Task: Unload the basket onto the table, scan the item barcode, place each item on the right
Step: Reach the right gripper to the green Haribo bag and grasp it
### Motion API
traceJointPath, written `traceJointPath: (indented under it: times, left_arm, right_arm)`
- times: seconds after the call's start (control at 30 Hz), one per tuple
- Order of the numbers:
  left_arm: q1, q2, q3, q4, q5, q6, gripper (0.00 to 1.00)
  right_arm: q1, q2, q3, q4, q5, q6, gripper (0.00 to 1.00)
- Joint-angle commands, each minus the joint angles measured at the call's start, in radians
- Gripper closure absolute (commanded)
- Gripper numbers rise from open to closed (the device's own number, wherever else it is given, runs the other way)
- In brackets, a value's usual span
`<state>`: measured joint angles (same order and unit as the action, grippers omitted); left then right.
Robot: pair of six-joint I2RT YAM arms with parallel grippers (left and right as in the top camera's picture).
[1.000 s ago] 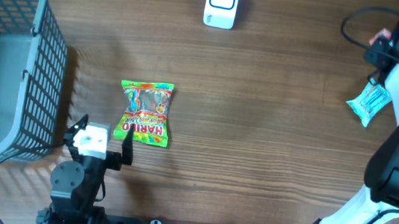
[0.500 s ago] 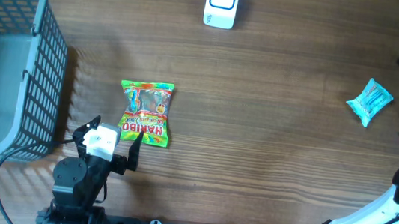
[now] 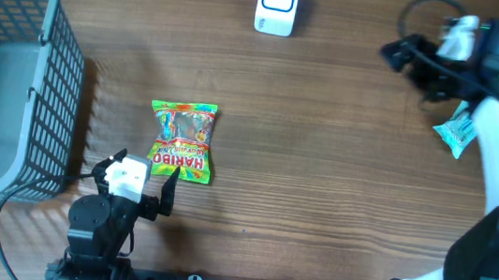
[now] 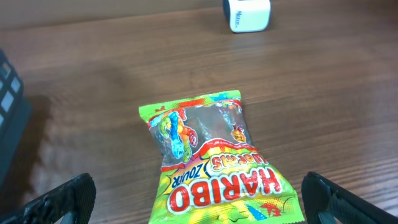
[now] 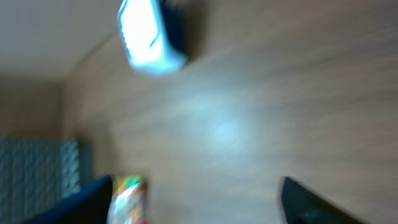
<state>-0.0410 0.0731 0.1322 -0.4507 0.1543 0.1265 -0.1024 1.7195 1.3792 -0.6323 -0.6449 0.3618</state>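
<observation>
Just ahead of my left claw [image 3: 138, 167], spread wide and empty, the Haribo bag [image 3: 183, 142] lies flat on the table [image 3: 322, 167]; my right claw [image 3: 410, 66], fingers apart, holds nothing, right of the scanner [image 3: 277, 4].

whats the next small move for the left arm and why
Probably make way for the right gripper by shifting the left one slightly left, clear of the near end of the Haribo bag: its fingers stand wide open on either side of that end, and the bag lies flat, far from the scanner.
</observation>
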Motion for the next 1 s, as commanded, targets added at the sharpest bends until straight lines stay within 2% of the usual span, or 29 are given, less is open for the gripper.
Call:
traceJointPath:
  times: [0.0, 0.07, 0.1, 0.23, 0.43, 0.63, 0.67, 0.73, 0.83, 0.9, 0.97]
  left_arm:
    - [0.005, 0.0, -0.001, -0.004, -0.196, -0.287, 0.0]
    - [0.005, 0.0, -0.001, -0.006, -0.247, -0.346, 0.0]
    - [0.005, 0.0, -0.001, -0.008, -0.254, -0.348, 0.0]
    - [0.005, 0.001, -0.001, -0.008, -0.254, -0.348, 0.0]
    - [0.005, 0.001, -0.001, -0.007, -0.253, -0.348, 0.0]
    - [0.005, 0.001, -0.001, -0.006, -0.253, -0.347, 0.0]
    - [0.005, 0.001, -0.001, -0.006, -0.253, -0.348, 0.0]
    - [0.005, 0.001, -0.001, -0.006, -0.253, -0.348, 0.0]
    - [0.005, 0.001, -0.001, -0.006, -0.253, -0.348, 0.0]
    - [0.005, 0.001, -0.001, -0.006, -0.253, -0.348, 0.0]
    - [0.005, 0.001, -0.001, -0.006, -0.253, -0.348, 0.0]
  right_arm:
    - [0.177, 0.023, 0.0, -0.035, -0.047, 0.06, 0.26]
    - [0.288, 0.029, 0.0, -0.046, 0.02, 0.113, 0.26]
    - [0.376, 0.035, 0.0, -0.04, 0.078, 0.143, 0.26]
    - [0.547, 0.088, 0.0, -0.03, 0.246, 0.259, 0.26]
    - [0.765, 0.268, 0.0, 0.138, 0.21, 0.274, 0.22]
    - [0.866, 0.349, 0.0, 0.296, 0.205, 0.297, 0.19]
    - [0.871, 0.353, 0.0, 0.314, 0.219, 0.307, 0.15]
    - [0.872, 0.364, 0.0, 0.33, 0.257, 0.326, 0.14]
    - [0.872, 0.388, 0.0, 0.341, 0.28, 0.33, 0.03]
    - [0.872, 0.423, 0.0, 0.36, 0.286, 0.334, 0.04]
    - [0.873, 0.454, 0.0, 0.378, 0.286, 0.358, 0.16]
